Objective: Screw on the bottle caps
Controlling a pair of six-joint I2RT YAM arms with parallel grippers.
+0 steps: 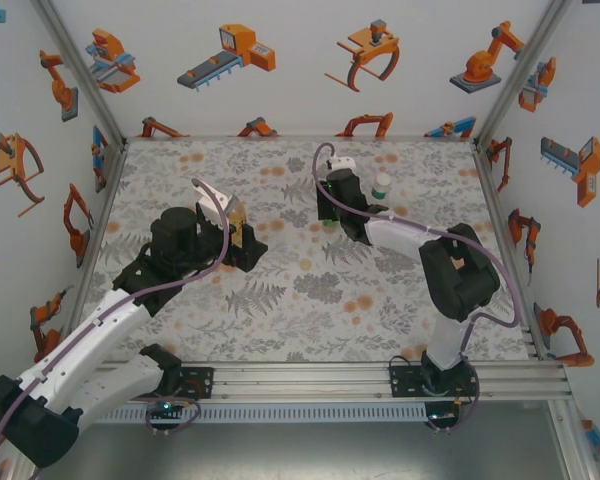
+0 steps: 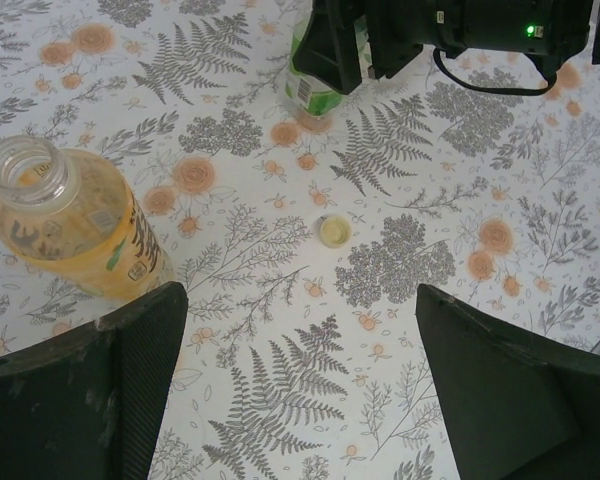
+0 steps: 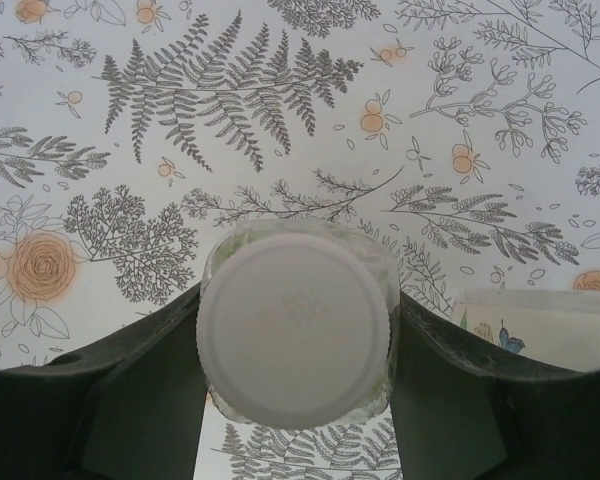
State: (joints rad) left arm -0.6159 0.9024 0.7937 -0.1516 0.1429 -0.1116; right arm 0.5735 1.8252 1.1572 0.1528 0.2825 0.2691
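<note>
The taller bottle with amber-yellow liquid (image 2: pixel 75 230) stands upright with its neck bare, just beyond the left finger of my left gripper (image 2: pixel 300 400), which is open over bare table. In the top view this bottle (image 1: pixel 237 214) is beside my left gripper (image 1: pixel 252 243). A small yellowish bottle cap (image 2: pixel 333 231) lies on the table ahead of it. My right gripper (image 3: pixel 295 350) is shut on the white cap (image 3: pixel 293 328) that sits on the squat green-tinted bottle (image 2: pixel 315 85). From above, my right gripper (image 1: pixel 332 208) hides that bottle.
A clear bottle with a green label (image 1: pixel 380 187) and a white top stands just right of my right gripper; its side (image 3: pixel 540 325) shows in the right wrist view. The floral table cover (image 1: pixel 310 300) is walled at the left, back and right.
</note>
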